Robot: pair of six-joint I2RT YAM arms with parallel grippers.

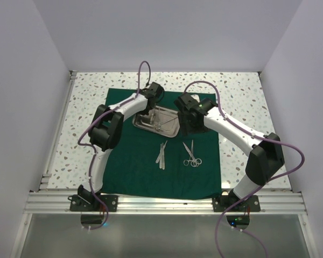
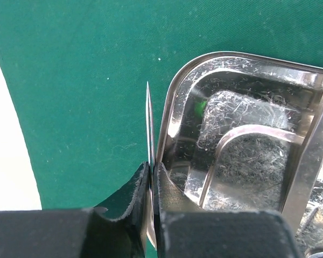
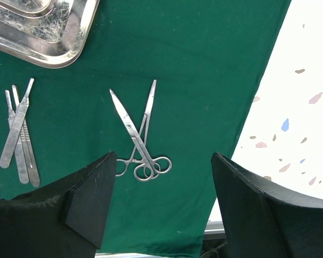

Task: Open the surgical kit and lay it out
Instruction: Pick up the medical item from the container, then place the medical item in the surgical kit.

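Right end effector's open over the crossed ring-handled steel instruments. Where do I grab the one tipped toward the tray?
I'd grip the ring-handled steel scissors near the tip, where it lies clear of the other ring-handled instrument; lower down they cross and the rings overlap. It lies flat on the dark green cloth, so bring the right end effector straight down, closing across its narrow width.

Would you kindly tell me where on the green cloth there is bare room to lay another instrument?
Bare cloth lies left of the slim handles, right of the scissors, and along the near strip below both. Crowded: around the tray, where the left tool pinches a thin blade and the right tool hovers open.
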